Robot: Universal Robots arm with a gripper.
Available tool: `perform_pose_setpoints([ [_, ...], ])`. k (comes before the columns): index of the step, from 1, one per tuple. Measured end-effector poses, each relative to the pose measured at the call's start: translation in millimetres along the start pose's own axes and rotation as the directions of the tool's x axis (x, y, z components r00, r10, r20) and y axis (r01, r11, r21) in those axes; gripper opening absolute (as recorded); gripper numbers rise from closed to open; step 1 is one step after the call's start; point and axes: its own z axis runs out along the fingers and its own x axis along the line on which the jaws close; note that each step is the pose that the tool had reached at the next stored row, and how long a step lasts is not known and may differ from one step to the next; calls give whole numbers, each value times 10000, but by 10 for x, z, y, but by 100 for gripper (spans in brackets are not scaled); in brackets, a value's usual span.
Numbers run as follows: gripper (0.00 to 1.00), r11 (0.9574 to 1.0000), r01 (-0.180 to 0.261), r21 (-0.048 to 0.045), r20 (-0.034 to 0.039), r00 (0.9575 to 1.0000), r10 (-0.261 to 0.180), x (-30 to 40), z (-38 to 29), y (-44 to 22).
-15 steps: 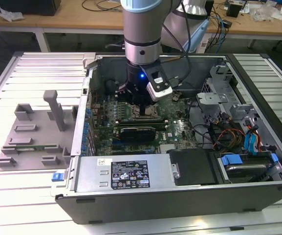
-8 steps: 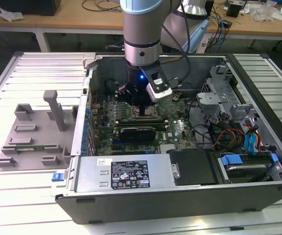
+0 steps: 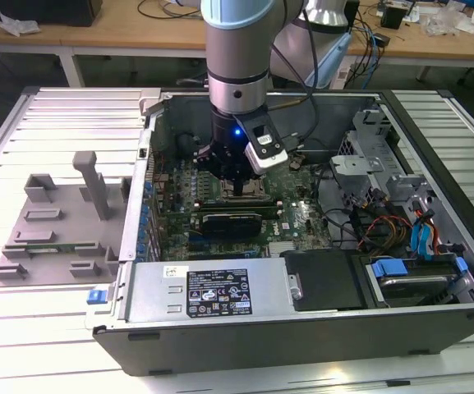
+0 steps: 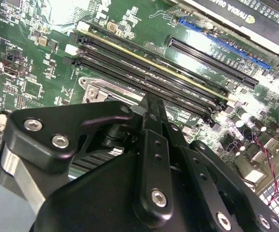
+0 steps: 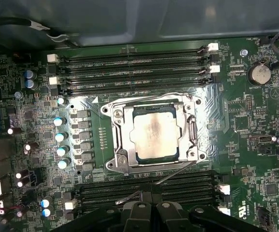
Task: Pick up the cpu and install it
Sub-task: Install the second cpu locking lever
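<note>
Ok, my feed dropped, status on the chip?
Tool low over motherboard, holding nothing visible. Cpu seated in socket frame. Nothing blocking.

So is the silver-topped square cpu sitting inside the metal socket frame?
Yes, in the first wrist view the cpu lies flat within the socket frame.

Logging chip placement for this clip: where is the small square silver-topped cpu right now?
In the first wrist view the small square silver-topped cpu lies inside the metal-rimmed socket frame on the green motherboard, between two banks of black memory slots.

Silver-grey cpu (image 5: 154, 134) with a brownish smear, green motherboard (image 5: 255, 145), black pincer (image 4: 151, 104).
</note>
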Motion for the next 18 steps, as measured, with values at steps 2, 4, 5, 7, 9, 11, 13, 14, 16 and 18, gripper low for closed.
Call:
perform_pose_setpoints([
  [2, 11, 10000, -1, -1, 1, 10000, 1, 3, 11, 0],
  [4, 11, 10000, -2, 0, 0, 10000, 2, 11, 22, 0],
  [5, 11, 10000, 0, 1, 0, 10000, 0, 19, 28, -1],
  [7, 11, 10000, 0, -1, 1, 10000, 0, 42, 33, -2],
  [9, 11, 10000, 0, 0, 0, 10000, 0, 73, 33, -6],
  [11, 11, 10000, 0, -1, 5, 10000, 0, 133, 36, -11],
  [13, 11, 10000, -1, -2, 8, 10000, 1, 170, 46, -13],
  [14, 11, 10000, 2, 0, 8, 10000, -2, 187, 58, -15],
  [16, 11, 9999, 132, -7, 13, 9999, -132, 188, 81, -14],
  [18, 11, 9994, 358, -21, 19, 9994, -358, 191, 114, -14],
])
